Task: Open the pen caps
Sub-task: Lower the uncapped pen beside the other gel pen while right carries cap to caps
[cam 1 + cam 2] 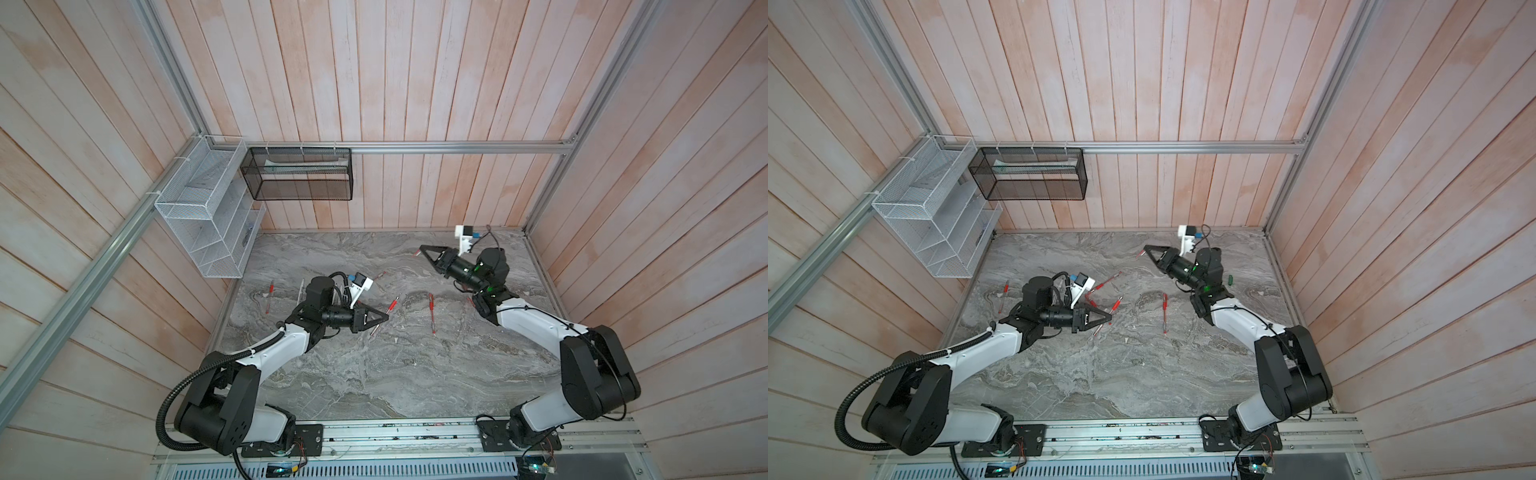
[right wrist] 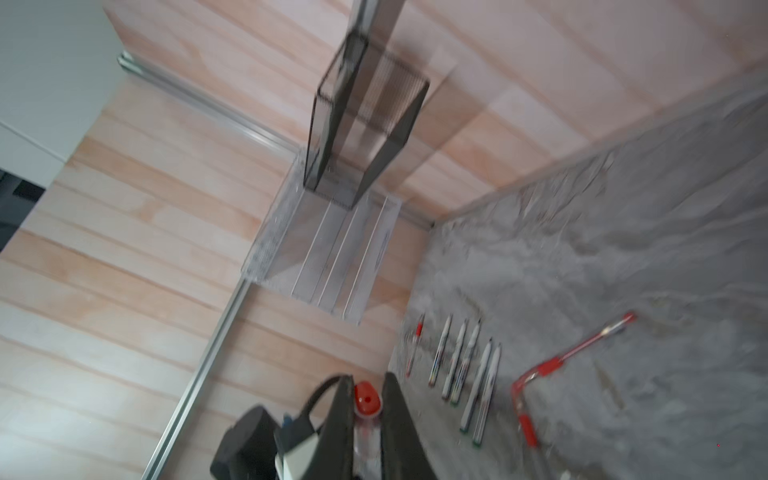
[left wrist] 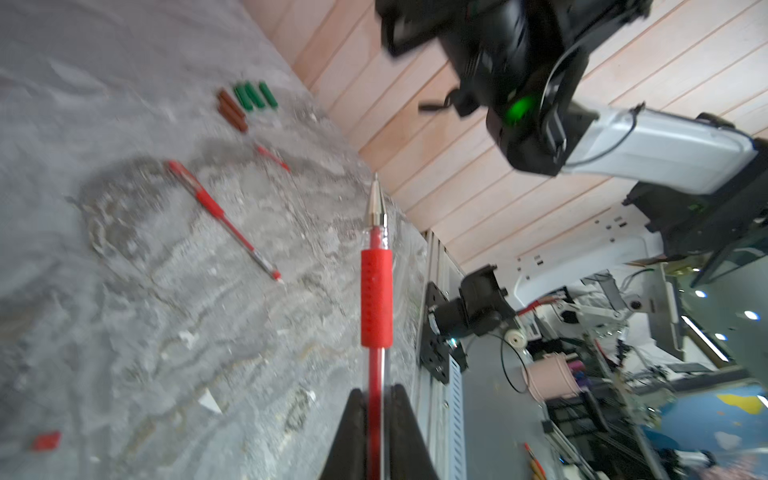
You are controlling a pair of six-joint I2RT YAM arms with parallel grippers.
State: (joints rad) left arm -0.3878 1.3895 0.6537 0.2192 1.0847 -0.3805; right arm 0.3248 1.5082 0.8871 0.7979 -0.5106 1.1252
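My left gripper (image 1: 386, 318) (image 1: 1109, 319) (image 3: 376, 399) is shut on the clear barrel of a red pen (image 3: 376, 299), whose bare metal tip points away from it. My right gripper (image 1: 422, 248) (image 1: 1145, 248) (image 2: 368, 386), raised near the back right of the table, is shut on a red-topped pen cap (image 2: 367, 401). Green caps (image 3: 253, 96), brown caps (image 3: 232, 110) and a thin red cap (image 3: 272, 157) lie loose by the right wall. Another red piece (image 3: 46, 440) lies blurred on the table.
Red pens lie on the marble table (image 1: 432, 313) (image 1: 270, 297) (image 1: 1104, 283). A row of white pens (image 2: 465, 374) lies near the left wall. A white mesh rack (image 1: 203, 208) and a black mesh basket (image 1: 299, 174) hang at the back left corner.
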